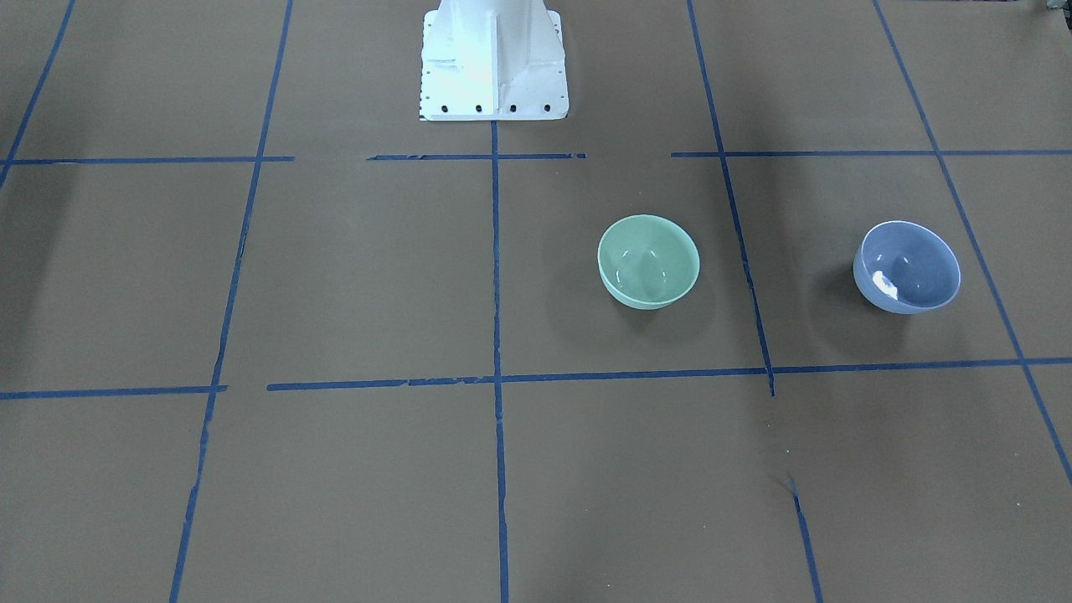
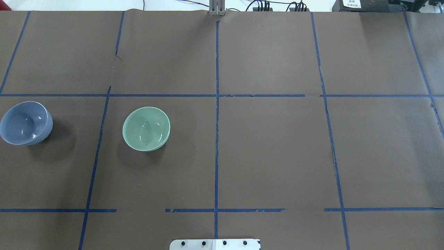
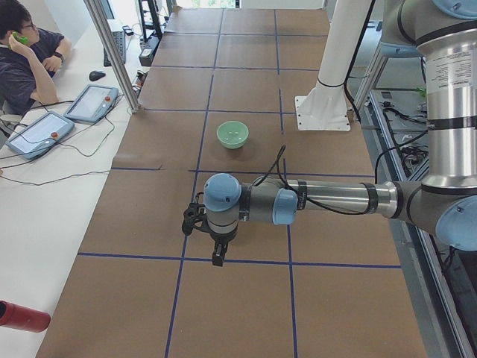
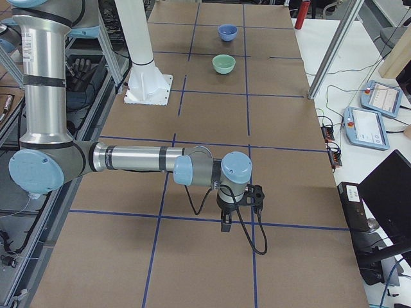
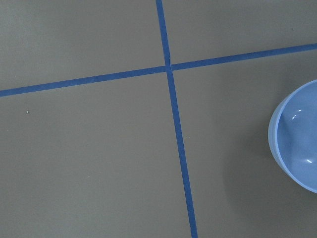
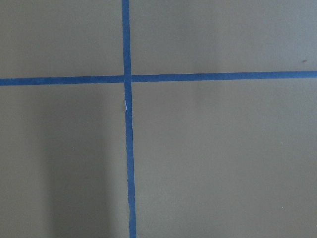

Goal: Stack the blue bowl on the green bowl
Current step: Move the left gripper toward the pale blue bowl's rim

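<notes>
Both reaching out level, left gripper (image 3: 218,258) and right gripper (image 4: 226,225) apparently point down; spread unclear.

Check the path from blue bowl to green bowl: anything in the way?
Nothing visible. The blue bowl and green bowl stand upright and apart, with only bare brown paper and one flat blue tape line between them.
</notes>
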